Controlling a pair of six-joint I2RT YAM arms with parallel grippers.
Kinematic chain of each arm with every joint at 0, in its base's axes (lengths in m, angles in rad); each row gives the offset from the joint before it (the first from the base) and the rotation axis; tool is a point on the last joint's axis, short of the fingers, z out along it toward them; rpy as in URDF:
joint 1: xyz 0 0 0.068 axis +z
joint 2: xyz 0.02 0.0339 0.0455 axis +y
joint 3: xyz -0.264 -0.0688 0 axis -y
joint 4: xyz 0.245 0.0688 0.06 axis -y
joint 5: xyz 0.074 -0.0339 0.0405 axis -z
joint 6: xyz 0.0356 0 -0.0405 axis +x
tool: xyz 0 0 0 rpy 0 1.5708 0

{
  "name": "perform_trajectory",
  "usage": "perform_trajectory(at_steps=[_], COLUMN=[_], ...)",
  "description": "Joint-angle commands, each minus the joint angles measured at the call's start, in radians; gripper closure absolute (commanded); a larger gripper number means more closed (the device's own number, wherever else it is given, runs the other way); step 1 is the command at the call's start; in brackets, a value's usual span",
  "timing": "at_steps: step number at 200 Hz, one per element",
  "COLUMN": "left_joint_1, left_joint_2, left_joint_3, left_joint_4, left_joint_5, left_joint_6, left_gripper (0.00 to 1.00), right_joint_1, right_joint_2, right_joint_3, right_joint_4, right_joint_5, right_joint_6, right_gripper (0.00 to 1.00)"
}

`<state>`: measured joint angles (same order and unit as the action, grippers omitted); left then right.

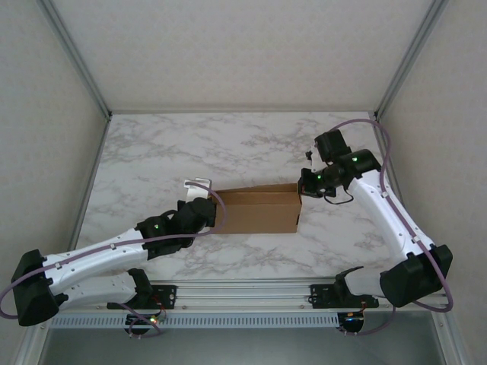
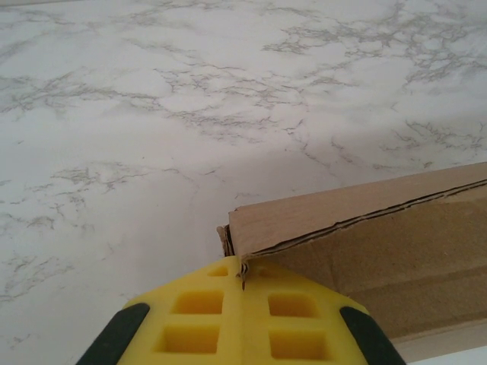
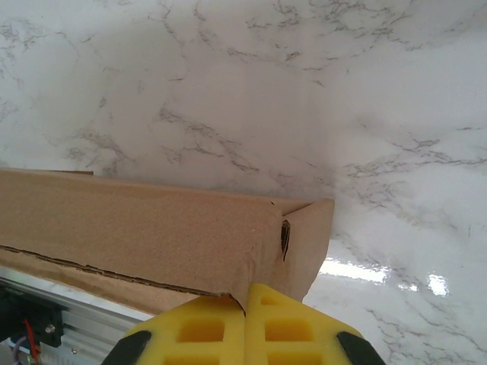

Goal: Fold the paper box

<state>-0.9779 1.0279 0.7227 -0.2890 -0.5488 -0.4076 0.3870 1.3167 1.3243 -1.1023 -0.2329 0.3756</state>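
Overhead inspection: I found the paper box (image 1: 259,211) over the middle of the marble table (image 1: 228,144), its long axis running from 9 to 3 o'clock. It was a shallow brown form with its walls raised. The left gripper (image 1: 214,217) met the box at its 9 o'clock end, and the right gripper (image 1: 301,190) met it at the 2 o'clock corner. Both arms reached in from the 6 o'clock edge, where a metal rail (image 1: 243,293) ran across.

Left wrist camera: I noted the gripper clenched, its yellow pads (image 2: 190,319) pressed together. A corner edge of the box was nipped in the seam between them. A rough crease line ran along the wall toward 3 o'clock.

Right wrist camera: the gripper was likewise clamped tight, yellow pads (image 3: 297,331) together. The lower edge of the box's end corner was caught between their tips. The long wall stretched away toward 9 o'clock, and a small dark slot (image 3: 285,237) showed beside the corner fold. The box was held above the table in both close views.
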Motion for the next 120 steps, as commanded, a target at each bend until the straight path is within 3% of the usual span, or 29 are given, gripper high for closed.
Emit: perform_trajectory(at_steps=[1, 48, 120], left_joint_1=[-0.002, -0.002, -0.002], left_joint_2=[0.001, -0.002, 0.012], left_joint_3=[-0.012, -0.018, -0.018], left_joint_4=[0.03, 0.027, 0.03], left_joint_5=[-0.011, -0.013, -0.012], left_joint_6=[0.021, 0.018, 0.015], left_gripper=[1.0, 1.0, 1.0], right_joint_1=[0.014, 0.014, 0.016], right_joint_2=[0.01, 0.016, -0.002], right_joint_3=[0.028, 0.028, -0.038], right_joint_4=[-0.005, 0.02, -0.013], right_joint_5=[-0.076, -0.111, 0.007], right_joint_6=[0.043, 0.07, -0.034], right_gripper=[1.0, 1.0, 1.0])
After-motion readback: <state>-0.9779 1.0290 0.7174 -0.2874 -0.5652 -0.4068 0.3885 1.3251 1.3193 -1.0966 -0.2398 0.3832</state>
